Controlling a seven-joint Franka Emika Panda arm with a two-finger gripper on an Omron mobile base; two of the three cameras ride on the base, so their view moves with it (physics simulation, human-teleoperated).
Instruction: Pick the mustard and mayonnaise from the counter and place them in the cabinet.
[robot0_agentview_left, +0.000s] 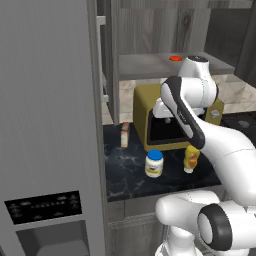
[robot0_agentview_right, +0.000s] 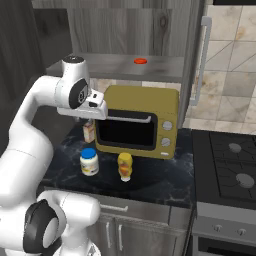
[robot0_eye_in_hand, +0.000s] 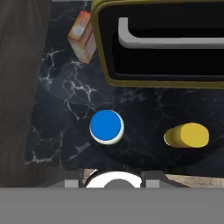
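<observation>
Mustard (robot0_agentview_right: 125, 166) stands upright on the counter (robot0_agentview_left: 120, 170) in front of the toaster oven (robot0_agentview_right: 142, 120), mayonnaise (robot0_agentview_right: 89, 161) just beside it toward the fridge (robot0_agentview_left: 50, 125), not touching. My hand view looks straight down on the blue lid and yellow bottle. Small tan box (robot0_eye_in_hand: 82, 36) stands farther back by the oven's side. I read my jaws as open, empty, held high above the counter. Cabinet (robot0_agentview_right: 125, 67) shelf holds a red-orange disc (robot0_agentview_right: 140, 61).

We saw the mayo (robot0_agentview_right: 89, 161) and mustard (robot0_agentview_right: 125, 166) standing upright, near each other but apart, toward the counter's (robot0_agentview_right: 165, 186) front edge, before the oven (robot0_agentview_right: 141, 120). A tan box (robot0_agentview_right: 89, 132) stood at the oven's left. A red disc (robot0_agentview_right: 140, 61) lay on the cabinet (robot0_agentview_right: 116, 68) shelf.
</observation>
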